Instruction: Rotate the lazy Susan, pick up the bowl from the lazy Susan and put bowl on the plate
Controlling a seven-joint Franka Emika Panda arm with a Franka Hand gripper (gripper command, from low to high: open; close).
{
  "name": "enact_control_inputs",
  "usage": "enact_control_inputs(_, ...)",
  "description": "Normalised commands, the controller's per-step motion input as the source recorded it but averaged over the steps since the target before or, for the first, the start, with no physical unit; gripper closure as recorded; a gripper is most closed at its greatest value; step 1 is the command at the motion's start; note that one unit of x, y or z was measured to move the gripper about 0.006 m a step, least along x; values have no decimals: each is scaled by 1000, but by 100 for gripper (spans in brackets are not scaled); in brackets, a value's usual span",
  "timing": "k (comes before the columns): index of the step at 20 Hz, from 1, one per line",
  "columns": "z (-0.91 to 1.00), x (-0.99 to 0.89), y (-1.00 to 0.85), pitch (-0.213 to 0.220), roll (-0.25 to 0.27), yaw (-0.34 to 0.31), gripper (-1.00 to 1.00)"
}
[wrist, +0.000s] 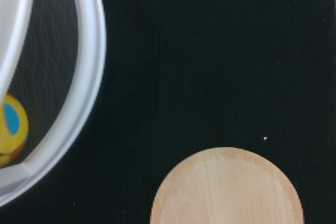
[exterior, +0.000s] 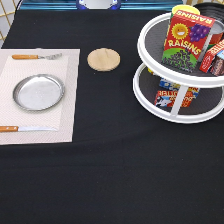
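Observation:
The white two-tier lazy Susan (exterior: 146,98) stands at the exterior view's right, and its white rim (wrist: 79,100) also shows in the wrist view. No bowl shows in either view; it is hidden or out of view. The shiny silver plate (exterior: 38,92) lies bare on a pale placemat (exterior: 65,125) at the exterior view's left. The gripper does not appear in the exterior view.
A red raisins box (exterior: 187,40) and other packages (exterior: 215,57) fill the upper tier, with more boxes (exterior: 172,95) below. A tan wooden disc (exterior: 103,59) (wrist: 225,190) lies between turntable and placemat. A fork (exterior: 35,56) and knife (exterior: 25,128) flank the plate.

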Motion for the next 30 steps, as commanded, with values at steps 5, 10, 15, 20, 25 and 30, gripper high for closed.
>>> enact_control_inputs(5,91,188,197,1,3,4,-100)
enact_control_inputs(10,323,549,384,0,110,-2,-100)
enact_control_inputs(15,202,697,430,0,140,-22,-100)
enact_control_inputs(20,70,708,398,25,177,-30,-100)
enact_control_inputs(25,6,554,341,18,188,-8,-100)
enact_control_inputs(30,-54,274,101,6,232,0,-100)
